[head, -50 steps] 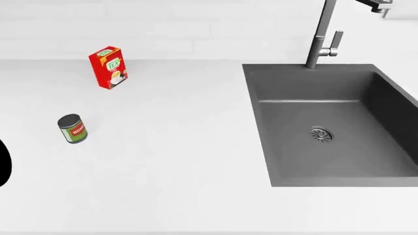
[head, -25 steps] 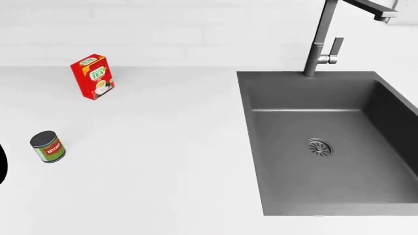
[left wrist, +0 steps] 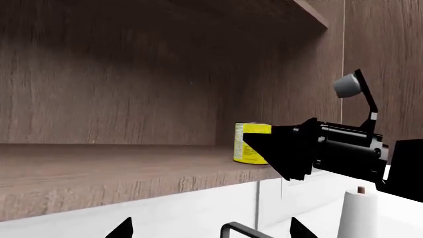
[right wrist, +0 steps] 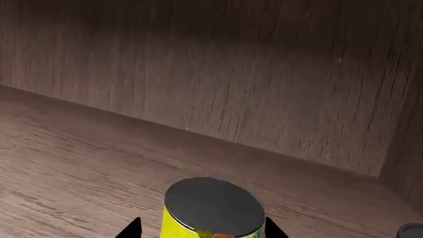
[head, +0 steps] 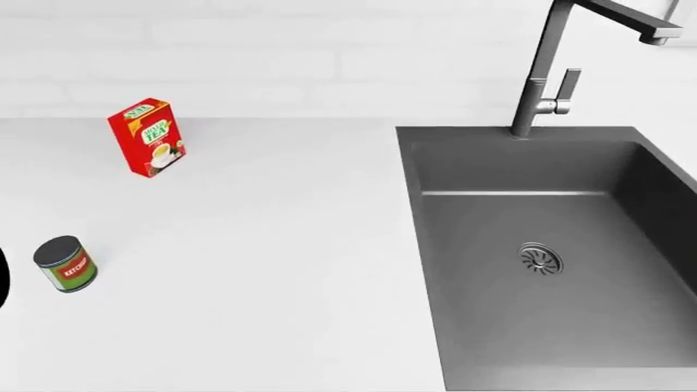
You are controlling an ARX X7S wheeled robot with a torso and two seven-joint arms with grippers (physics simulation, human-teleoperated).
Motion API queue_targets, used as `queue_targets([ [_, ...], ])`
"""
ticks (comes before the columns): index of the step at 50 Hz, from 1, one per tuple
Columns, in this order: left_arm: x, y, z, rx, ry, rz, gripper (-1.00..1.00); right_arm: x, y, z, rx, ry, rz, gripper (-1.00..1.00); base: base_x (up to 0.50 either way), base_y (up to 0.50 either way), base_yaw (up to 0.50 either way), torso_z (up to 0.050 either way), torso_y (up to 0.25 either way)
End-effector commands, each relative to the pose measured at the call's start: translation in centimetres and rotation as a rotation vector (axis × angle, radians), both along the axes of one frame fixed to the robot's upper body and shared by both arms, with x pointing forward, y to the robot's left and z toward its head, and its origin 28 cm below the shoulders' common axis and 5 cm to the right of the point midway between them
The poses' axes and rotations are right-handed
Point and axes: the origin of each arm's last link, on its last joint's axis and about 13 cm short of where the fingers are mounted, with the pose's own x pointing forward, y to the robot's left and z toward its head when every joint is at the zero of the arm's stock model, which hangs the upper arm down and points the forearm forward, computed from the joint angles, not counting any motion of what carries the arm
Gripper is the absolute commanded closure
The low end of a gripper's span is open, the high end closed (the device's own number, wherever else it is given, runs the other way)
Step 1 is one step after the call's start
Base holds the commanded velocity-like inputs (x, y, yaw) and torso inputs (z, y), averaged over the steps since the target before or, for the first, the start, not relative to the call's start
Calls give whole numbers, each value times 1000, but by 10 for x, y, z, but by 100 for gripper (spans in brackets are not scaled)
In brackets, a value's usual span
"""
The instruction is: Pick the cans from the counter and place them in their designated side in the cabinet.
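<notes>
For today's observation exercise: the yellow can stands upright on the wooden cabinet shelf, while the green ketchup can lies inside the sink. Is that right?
One detail is wrong. The green ketchup can is not in the sink; the head view shows it standing on the white counter, far to the sink's left. The yellow can does stand upright on the wooden cabinet shelf.

Yellow can (right wrist: pixel 213 215), brown woodgrain cabinet (right wrist: pixel 198 89)

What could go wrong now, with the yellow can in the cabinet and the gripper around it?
The yellow can stands near the shelf's front edge; a careless retreat of the right gripper might tip it off. The green can sits at the head view's left border, so it could slip from sight.
</notes>
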Motion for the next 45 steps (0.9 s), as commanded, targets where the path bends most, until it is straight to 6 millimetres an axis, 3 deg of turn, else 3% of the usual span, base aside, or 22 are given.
queue_targets([
  [1,0,1,0,-2,-2,1,-100,-1,0,1,-2,-8,3,-100,0,0,0,0,0],
  [15,-3,1,2,1,-2,0,-100,-1,0,1,-2,-8,3,-100,0,0,0,0,0],
  [45,-2,1,-1,-4,-5,-2,-100,-1,0,1,-2,-8,3,-100,-174,0,0,0,0],
])
